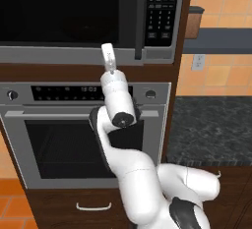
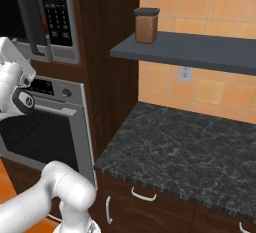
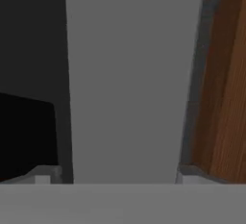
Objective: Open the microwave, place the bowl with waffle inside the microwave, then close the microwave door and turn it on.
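Note:
The microwave point(image 1: 160, 51) sits high in the wooden cabinet, its keypad panel point(image 1: 162, 7) on the right. The microwave door point(image 1: 59, 7) of dark glass is closed, with a dark vertical handle point(image 1: 140, 16) beside the keypad. My gripper point(image 1: 109, 58) reaches up to the door's grey steel lower edge, left of the handle. In the hand view my gripper point(image 3: 117, 175) is open, fingertips point(image 3: 44, 175) wide apart, and the steel edge point(image 3: 129, 83) runs between them, with dark glass on one side and wood point(image 3: 226, 98) on the other. The bowl and waffle are out of view.
A steel oven point(image 1: 83, 139) with a bar handle and knobs sits right under the microwave. To the right lie a dark stone counter point(image 2: 190, 147) and a grey shelf point(image 2: 200, 49) holding a brown jar point(image 2: 146, 25). A wall outlet point(image 2: 185, 73) is below the shelf.

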Tool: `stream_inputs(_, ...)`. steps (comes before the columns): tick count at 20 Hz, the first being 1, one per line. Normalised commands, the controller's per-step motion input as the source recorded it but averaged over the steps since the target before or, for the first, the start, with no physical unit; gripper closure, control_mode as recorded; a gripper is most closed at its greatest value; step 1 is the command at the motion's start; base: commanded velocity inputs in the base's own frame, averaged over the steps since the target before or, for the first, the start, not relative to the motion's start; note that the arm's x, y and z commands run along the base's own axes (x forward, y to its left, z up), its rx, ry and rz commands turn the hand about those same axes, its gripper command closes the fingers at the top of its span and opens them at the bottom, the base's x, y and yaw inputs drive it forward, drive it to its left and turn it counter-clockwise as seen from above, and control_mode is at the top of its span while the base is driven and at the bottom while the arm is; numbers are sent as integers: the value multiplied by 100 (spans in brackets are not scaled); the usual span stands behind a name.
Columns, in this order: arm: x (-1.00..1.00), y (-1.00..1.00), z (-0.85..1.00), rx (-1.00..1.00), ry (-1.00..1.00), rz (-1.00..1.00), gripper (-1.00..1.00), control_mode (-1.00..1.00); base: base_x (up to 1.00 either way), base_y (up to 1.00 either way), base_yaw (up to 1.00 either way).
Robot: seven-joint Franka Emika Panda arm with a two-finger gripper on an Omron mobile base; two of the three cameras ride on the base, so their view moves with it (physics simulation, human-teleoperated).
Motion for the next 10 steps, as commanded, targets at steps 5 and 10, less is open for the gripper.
stream_inputs(5, -54, 18, 64, 37, 38, -8, -100, -100, 0, 0, 0)
stream_inputs(10, -46, 19, 66, 33, 40, -8, -100, -100, 0, 0, 0)
